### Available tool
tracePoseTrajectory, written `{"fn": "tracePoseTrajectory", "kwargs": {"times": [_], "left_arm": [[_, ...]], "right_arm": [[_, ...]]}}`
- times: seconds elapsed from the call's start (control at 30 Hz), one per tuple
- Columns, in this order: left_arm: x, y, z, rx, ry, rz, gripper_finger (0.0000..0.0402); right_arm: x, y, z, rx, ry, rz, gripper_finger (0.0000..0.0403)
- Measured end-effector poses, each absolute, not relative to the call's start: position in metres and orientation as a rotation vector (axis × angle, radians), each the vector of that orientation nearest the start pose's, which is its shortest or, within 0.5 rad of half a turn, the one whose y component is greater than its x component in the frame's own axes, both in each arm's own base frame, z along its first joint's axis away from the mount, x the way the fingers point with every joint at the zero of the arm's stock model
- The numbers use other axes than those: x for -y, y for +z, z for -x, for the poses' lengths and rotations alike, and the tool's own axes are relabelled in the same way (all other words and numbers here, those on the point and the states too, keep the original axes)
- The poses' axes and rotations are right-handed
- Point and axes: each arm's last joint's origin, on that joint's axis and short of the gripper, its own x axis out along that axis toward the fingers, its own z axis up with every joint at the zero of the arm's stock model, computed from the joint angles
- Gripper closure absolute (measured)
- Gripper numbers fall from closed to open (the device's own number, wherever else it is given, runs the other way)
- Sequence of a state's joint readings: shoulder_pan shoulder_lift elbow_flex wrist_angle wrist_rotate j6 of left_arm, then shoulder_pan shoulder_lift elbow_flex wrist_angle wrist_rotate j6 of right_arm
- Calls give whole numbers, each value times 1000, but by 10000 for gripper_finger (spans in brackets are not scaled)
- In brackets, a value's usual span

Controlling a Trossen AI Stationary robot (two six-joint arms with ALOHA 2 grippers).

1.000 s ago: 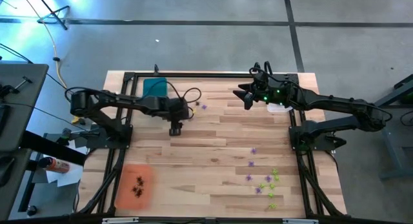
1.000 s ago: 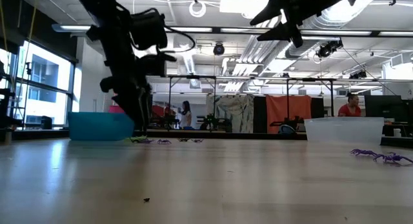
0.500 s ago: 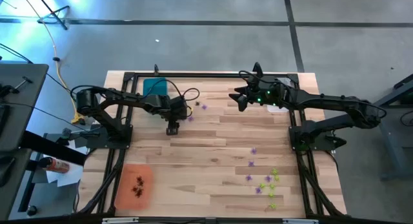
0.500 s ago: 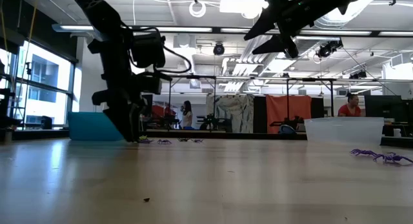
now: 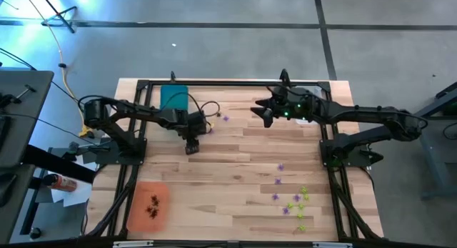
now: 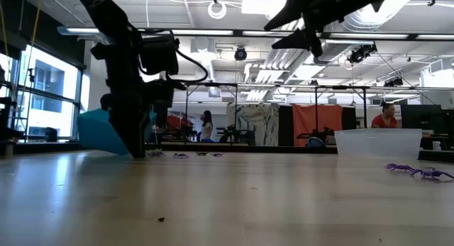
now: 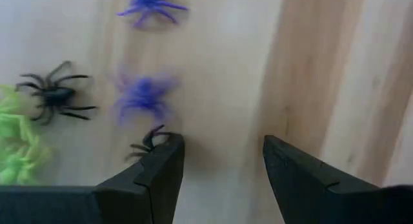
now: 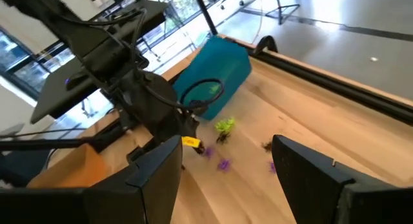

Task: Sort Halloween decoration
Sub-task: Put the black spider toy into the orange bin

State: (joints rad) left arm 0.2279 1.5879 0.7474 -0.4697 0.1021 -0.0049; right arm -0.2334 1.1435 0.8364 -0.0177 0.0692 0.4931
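The teal tray (image 5: 173,97) has tipped up; the left pincer (image 5: 191,146), fingers apart, moved nearer it. The orange tray (image 5: 149,206) holds dark spiders (image 5: 153,205). The right pincer (image 5: 261,111) hangs open. The left wrist view shows purple spiders (image 7: 144,94) beside its fingers.

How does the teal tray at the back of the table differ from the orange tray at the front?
The teal rectangular tray sits at the back edge of the wooden table, beside the left pincer; the orange rectangular tray lies at the front left corner, far from the right arm. The orange tray lies flat and holds a few dark spiky trinkets; the teal tray looks tipped up in the low view, and its contents are not visible. Both are small, rectangular and on the table's left side.
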Motion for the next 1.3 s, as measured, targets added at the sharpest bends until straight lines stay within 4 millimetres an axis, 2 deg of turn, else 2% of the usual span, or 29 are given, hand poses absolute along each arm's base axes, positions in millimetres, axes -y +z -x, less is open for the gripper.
{"fn": "tracePoseTrajectory", "kwargs": {"times": [0.23, 0.33, 0.63, 0.77, 0.9, 1.03, 1.13, 1.3], "left_arm": [[-13, 133, -261, -1273, 15, 209, 204], [-2, 142, -260, -1290, -68, 192, 204], [-5, 187, -247, -1162, -64, 126, 204], [-9, 201, -234, -1136, 11, -1, 204], [-16, 193, -231, -1164, -3, -108, 204], [-22, 174, -237, -1239, -50, -148, 204], [-27, 162, -246, -1247, -31, -130, 204], [-32, 142, -250, -1326, -11, -91, 204]], "right_arm": [[54, 296, -248, -252, -346, -507, 167], [52, 296, -248, -253, -341, -506, 167], [53, 296, -248, -253, -340, -495, 167], [53, 296, -248, -255, -335, -465, 167], [53, 297, -249, -252, -333, -448, 167], [53, 297, -249, -248, -336, -433, 167], [53, 298, -249, -247, -337, -433, 167], [53, 298, -249, -241, -338, -442, 167]]}}
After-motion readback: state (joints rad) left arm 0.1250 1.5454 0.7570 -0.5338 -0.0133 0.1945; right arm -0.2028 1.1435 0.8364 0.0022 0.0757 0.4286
